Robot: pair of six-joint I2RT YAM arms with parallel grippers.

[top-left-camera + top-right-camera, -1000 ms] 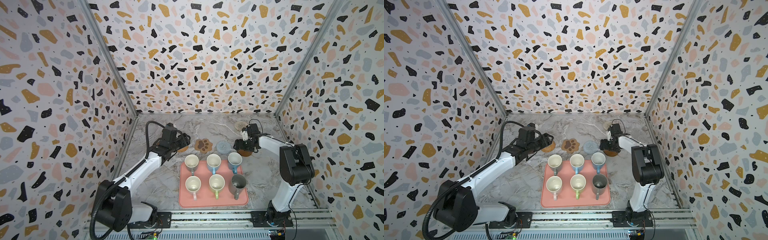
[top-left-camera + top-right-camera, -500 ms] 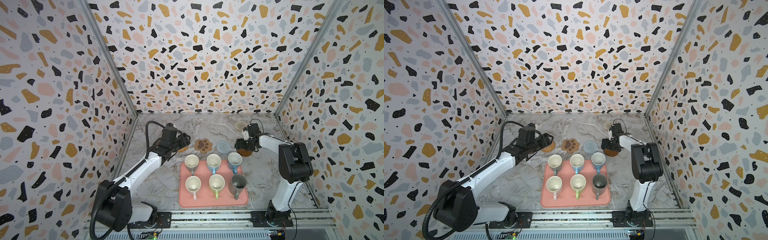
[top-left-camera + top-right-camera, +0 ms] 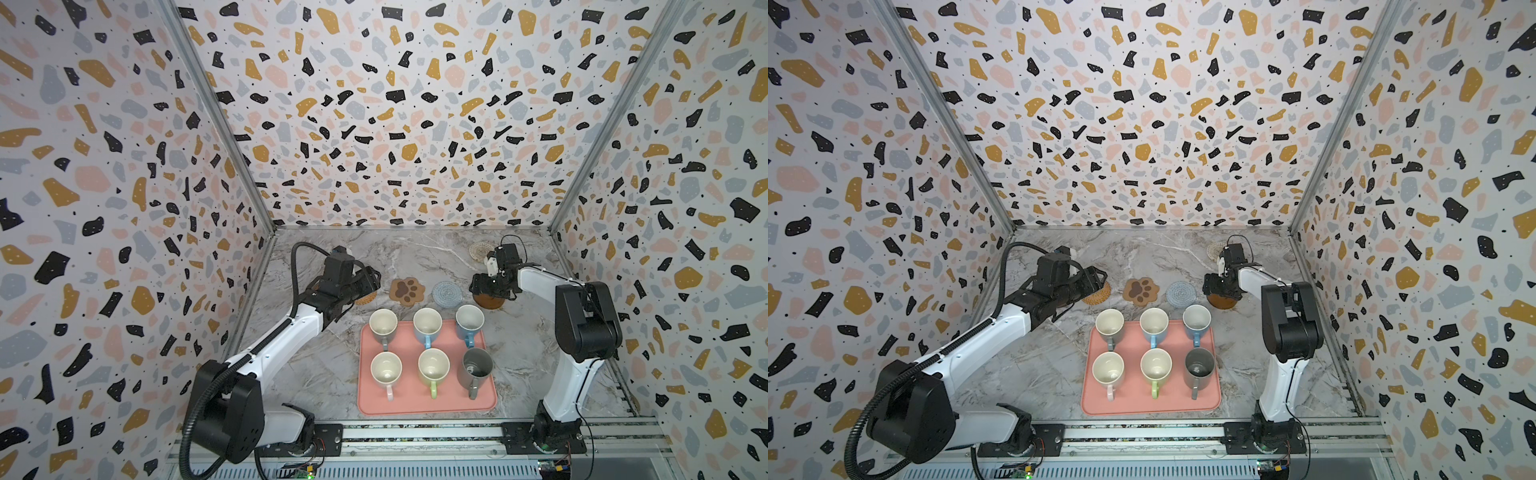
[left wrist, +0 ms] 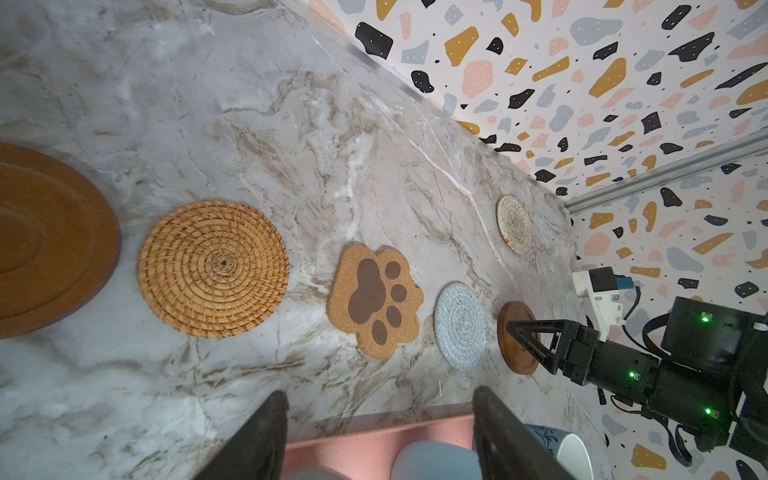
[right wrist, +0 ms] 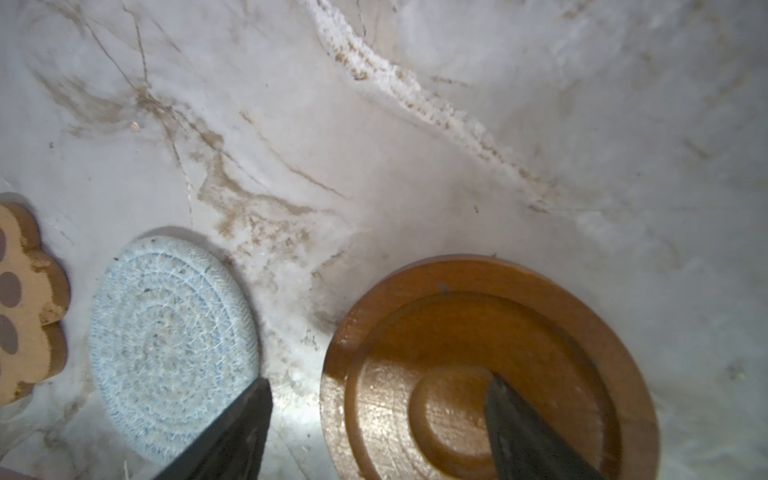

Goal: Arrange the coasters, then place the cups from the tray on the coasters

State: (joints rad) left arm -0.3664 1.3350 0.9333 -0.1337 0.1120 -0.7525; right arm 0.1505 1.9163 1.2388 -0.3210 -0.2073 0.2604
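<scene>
The right gripper (image 5: 378, 380) stands open astride the left edge of the brown disc (image 5: 540, 332) — apparently lining it up beside the grey-blue coaster (image 5: 166, 332). The left gripper (image 4: 380, 392) hovers open, empty; the cups (image 3: 427, 322) sit on the tray (image 3: 411, 407).

Lab test booth: terrazzo-print panel walls (image 3: 374, 124), marble-look tabletop (image 3: 320, 374), robot arms (image 3: 282, 340) bolted to metal rail (image 3: 415, 434).

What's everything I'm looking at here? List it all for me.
Tray: one, pink, table front.
Mugs: six, on tray; grey-beige, blue, blue behind; pink, green, dark grey in front.
Coasters: six, behind tray; brown disc, rattan, paw, grey-blue, second brown disc in a row; cream one further back.
Table: one, grey marble.
Walls: three, terrazzo pattern, around table.
Left gripper: one, black, open, above row's left end.
Right gripper: one, black, open, above second brown disc.
</scene>
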